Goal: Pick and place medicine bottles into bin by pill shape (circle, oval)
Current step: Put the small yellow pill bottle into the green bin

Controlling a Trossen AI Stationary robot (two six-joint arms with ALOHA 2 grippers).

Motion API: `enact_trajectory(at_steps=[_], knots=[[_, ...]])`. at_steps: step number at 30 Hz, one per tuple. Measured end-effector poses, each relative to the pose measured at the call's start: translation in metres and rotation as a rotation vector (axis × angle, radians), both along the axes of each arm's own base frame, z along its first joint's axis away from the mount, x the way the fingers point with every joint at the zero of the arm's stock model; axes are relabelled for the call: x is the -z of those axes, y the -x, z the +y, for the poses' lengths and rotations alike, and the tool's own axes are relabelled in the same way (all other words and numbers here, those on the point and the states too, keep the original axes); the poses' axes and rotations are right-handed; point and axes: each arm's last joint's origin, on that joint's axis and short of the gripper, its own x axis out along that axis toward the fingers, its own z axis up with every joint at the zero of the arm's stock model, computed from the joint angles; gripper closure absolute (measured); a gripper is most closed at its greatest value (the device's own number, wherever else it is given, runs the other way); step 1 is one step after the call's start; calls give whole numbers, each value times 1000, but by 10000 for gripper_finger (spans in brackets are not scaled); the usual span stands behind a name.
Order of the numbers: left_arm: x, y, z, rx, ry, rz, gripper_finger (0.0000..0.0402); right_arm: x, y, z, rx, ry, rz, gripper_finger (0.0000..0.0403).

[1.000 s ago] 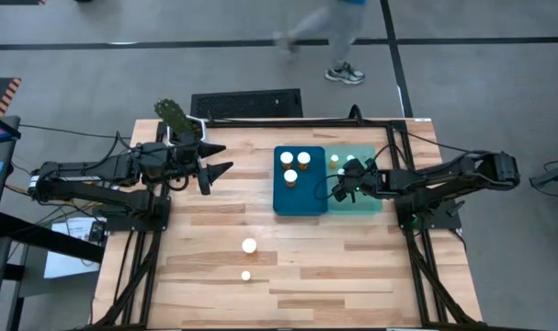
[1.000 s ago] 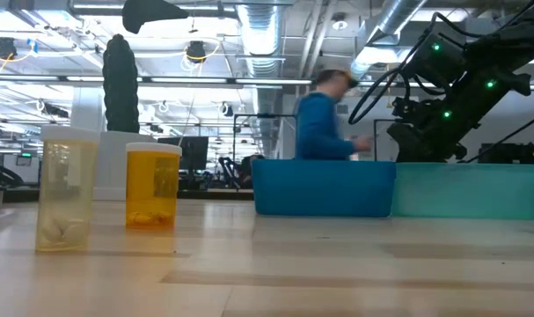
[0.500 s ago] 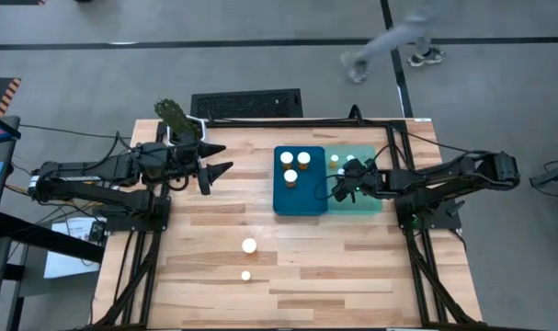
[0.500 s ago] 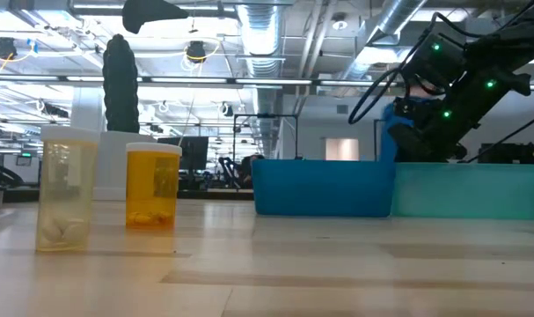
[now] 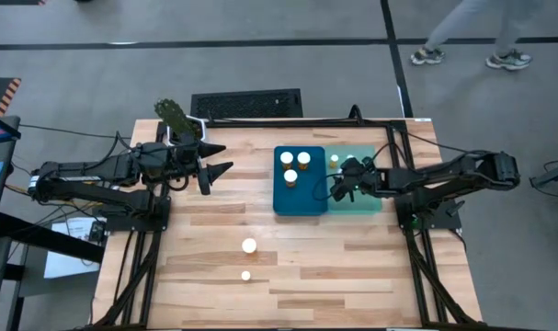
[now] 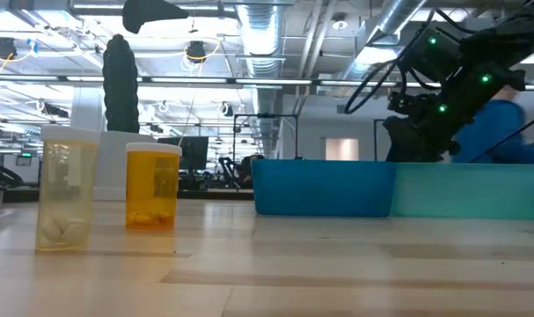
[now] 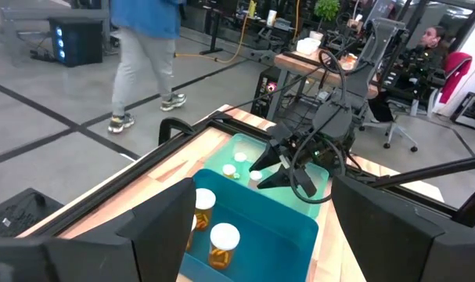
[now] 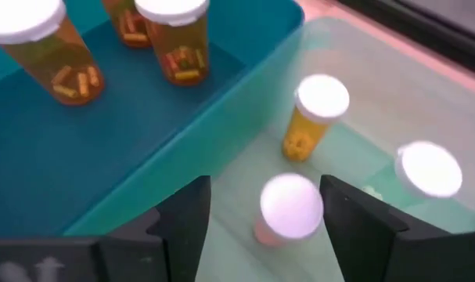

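My right gripper (image 5: 341, 187) hangs open over the light teal bin (image 5: 370, 198). A white-capped pale, pinkish medicine bottle (image 8: 290, 205) stands upright on the bin floor between its fingers, with a gap on each side. Two more bottles (image 8: 315, 110) (image 8: 429, 168) stand in that bin. The dark blue bin (image 5: 301, 204) beside it holds three bottles (image 5: 292, 165). Two bottles (image 5: 249, 245) (image 5: 246, 275) stand on the table nearer the front edge. My left gripper (image 5: 219, 158) waits open above the table's left part.
The two bins stand side by side at the table's far middle, the blue one to the left. In the low view the two loose bottles are a pale one (image 6: 66, 189) and an amber one (image 6: 152, 187). A person walks on the floor beyond the far edge.
My right gripper has opened over the light teal bin without shifting, and the bottle now stands free between its fingers. The person beyond the table has walked toward the right.
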Motion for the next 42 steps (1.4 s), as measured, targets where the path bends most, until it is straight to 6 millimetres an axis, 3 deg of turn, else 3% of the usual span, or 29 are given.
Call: enact_trajectory(at_steps=[11,16,20,26,31,37,42], knots=[[0,0,0,0,1,0,110,-16,-7,-5,-15,23,53,154],[0,0,0,0,1,-1,110,-40,-16,-6,-48,53,42,154],[0,0,0,1,9,-3,110,-74,-27,-3,-114,71,26,154],[0,0,-1,30,21,-6,110,-125,-40,19,-249,124,-20,154],[0,0,-1,29,26,-8,110,-157,-48,43,-326,118,-159,154],[0,0,-1,28,40,-13,110,-166,-57,80,-414,70,-321,154],[0,-1,-2,77,57,-15,110,-150,-76,111,-452,46,-354,154]])
